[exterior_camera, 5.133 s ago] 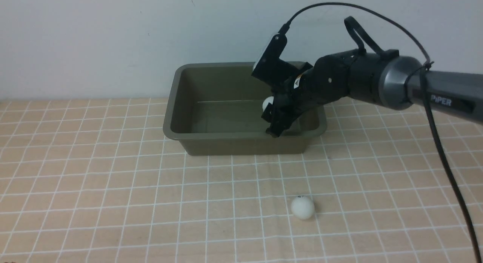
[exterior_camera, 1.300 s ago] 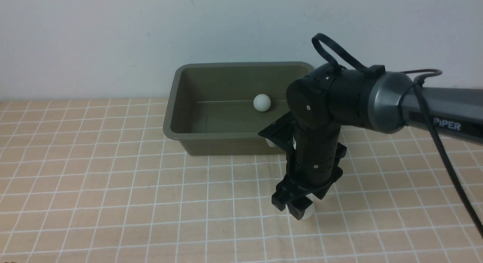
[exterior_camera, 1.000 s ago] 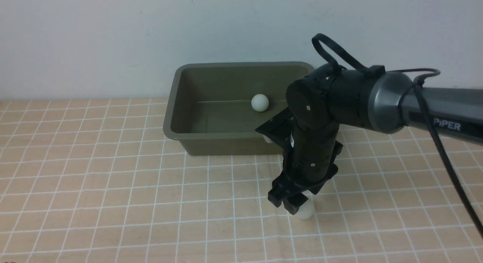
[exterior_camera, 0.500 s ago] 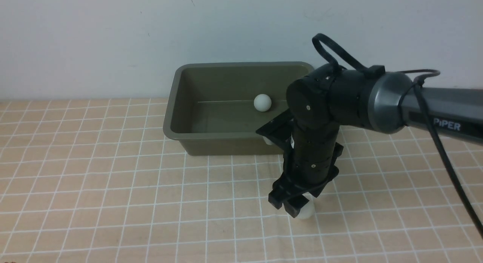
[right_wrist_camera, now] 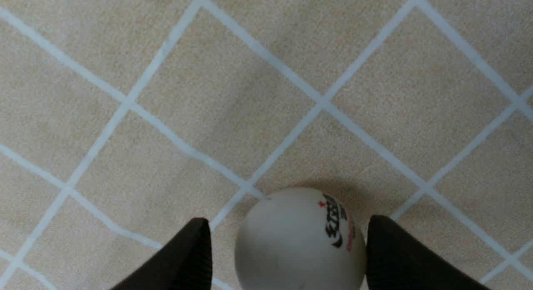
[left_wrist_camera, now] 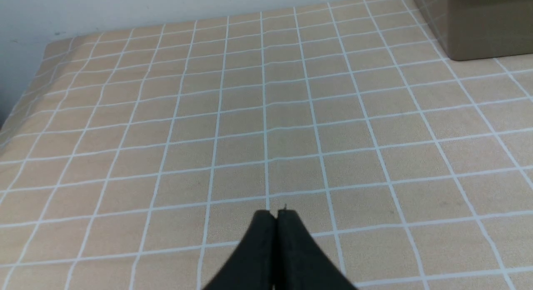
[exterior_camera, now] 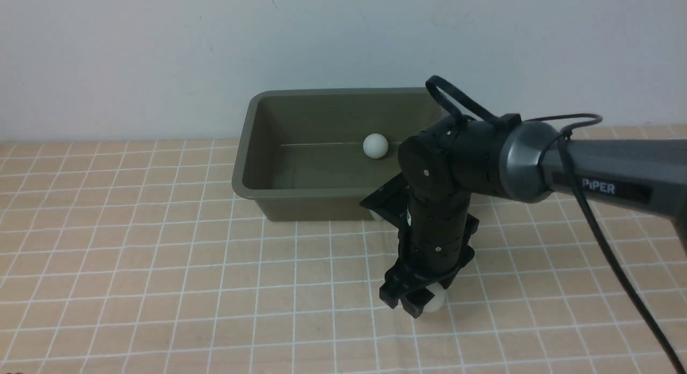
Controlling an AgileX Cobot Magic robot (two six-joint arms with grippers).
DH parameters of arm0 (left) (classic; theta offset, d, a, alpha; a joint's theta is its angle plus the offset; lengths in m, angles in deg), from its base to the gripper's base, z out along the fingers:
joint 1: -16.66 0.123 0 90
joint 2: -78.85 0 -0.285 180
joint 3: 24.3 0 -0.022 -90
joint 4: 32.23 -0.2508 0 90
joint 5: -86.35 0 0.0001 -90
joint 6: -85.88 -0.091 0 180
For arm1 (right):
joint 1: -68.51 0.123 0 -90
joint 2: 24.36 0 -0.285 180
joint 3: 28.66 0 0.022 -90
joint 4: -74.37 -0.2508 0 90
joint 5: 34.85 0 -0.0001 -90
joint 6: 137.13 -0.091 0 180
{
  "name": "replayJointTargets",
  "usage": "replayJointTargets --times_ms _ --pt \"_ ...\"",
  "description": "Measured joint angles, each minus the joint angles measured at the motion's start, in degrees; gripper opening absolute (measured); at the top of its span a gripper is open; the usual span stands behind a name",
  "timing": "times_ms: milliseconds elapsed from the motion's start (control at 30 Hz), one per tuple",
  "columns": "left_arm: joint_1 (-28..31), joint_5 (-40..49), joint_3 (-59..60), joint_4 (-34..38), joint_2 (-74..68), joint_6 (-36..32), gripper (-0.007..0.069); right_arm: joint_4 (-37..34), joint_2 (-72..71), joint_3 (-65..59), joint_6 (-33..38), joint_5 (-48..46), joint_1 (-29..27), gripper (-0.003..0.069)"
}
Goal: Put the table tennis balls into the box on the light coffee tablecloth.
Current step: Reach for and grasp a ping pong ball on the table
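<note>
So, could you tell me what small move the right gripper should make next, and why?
Probably close the right gripper: the ball sits between its open fingers on the tablecloth, with a gap on one side, so it isn't gripped yet.

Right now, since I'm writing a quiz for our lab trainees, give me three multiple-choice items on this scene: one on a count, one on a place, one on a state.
1. How many balls lie in the box?
A) none B) two C) one
2. Where is the printed ball?
A) on the tablecloth, between the right tool's fingers B) on the box rim C) behind the box
3. How does the left tool stand?
A) wide open B) shut, empty C) shut on a ball

Answers:
1 C: a single white ball rests on its floor.
2 A: the right wrist view shows it on the cloth with a finger on each side.
3 B: its fingertips meet with nothing between them.
</note>
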Motion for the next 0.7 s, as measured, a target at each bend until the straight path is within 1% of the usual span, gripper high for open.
replayJointTargets --times_ms 133,233,267,467,700 --pt "0.0 0.0 0.0 0.0 0.0 0.0 -0.0069 0.0 0.0 0.0 0.2 0.0 0.0 0.0426" --pt "0.0 0.0 0.0 0.0 0.0 0.0 -0.0069 0.0 0.0 0.0 0.2 -0.3 0.0 0.0369" --pt "0.0 0.0 0.0 0.0 0.0 0.0 -0.0069 0.0 0.0 0.0 0.2 -0.7 0.0 0.0360" --pt "0.0 0.0 0.0 0.0 0.0 0.0 -0.0069 0.0 0.0 1.6 0.2 -4.8 0.0 0.0360" --pt "0.0 0.0 0.0 0.0 0.0 0.0 -0.0069 -0.2 -0.5 11.3 0.2 -5.5 0.0 0.0360"
